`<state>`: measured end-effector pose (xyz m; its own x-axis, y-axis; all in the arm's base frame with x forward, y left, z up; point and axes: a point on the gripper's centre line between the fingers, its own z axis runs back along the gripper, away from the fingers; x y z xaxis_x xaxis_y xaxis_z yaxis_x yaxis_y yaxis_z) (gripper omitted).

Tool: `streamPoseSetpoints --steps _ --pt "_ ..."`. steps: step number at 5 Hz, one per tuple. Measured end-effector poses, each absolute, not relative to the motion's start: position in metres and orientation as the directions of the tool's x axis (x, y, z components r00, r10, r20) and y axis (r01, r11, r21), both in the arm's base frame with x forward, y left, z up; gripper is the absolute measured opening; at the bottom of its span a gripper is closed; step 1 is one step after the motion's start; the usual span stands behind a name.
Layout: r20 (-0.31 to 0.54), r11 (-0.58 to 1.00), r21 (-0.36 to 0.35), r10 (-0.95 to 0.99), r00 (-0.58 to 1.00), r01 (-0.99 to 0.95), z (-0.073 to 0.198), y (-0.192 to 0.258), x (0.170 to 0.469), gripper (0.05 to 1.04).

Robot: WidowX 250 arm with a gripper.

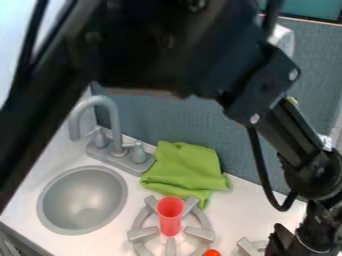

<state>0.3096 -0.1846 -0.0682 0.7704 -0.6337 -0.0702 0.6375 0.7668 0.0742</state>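
A: Entry one: the tool (297,245)?
B: Lower right, beside the second burner (248,247). How far open it is, and whether it has hold of anything: cannot tell.

A: Red cup (170,216)?
B: Upright at the centre of the near burner (141,234), left of the tool and well apart from it. The grey prongs radiate around it; the middle presumably serves as its seat, mouth up.

A: And the orange-red piece (212,253)?
B: At the bottom edge, just beside the near burner, between cup and tool. Mostly cut off; identity uncertain.

A: Why is the green cloth (182,167) bunched?
B: Limp material, probably dropped loosely: it lies in folds behind the burner, beside the faucet (119,145).

A: Surface and room?
B: White desk (150,189), toy-kitchen layout. Round grey sink (83,200) set in at left, faucet behind it. A grey-blue textured panel (194,120) backs the desk. The black arm (153,50) spans the upper view.
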Motion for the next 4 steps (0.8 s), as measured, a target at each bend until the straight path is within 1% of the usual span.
streamPoseSetpoints --steps 1,2,3,4 --pt "-0.127 0.779 0.112 -0.605 0.786 0.617 -0.085 -0.181 0.316 0.955" --pt "-0.129 0.785 0.112 -0.597 0.792 0.61 -0.086 -0.181 0.315 0.715" --pt "-0.108 0.801 0.084 -0.584 0.804 0.593 -0.085 -0.179 0.313 0.578" --pt "-0.078 0.811 0.051 -0.578 0.812 0.583 -0.078 -0.17 0.308 0.501"
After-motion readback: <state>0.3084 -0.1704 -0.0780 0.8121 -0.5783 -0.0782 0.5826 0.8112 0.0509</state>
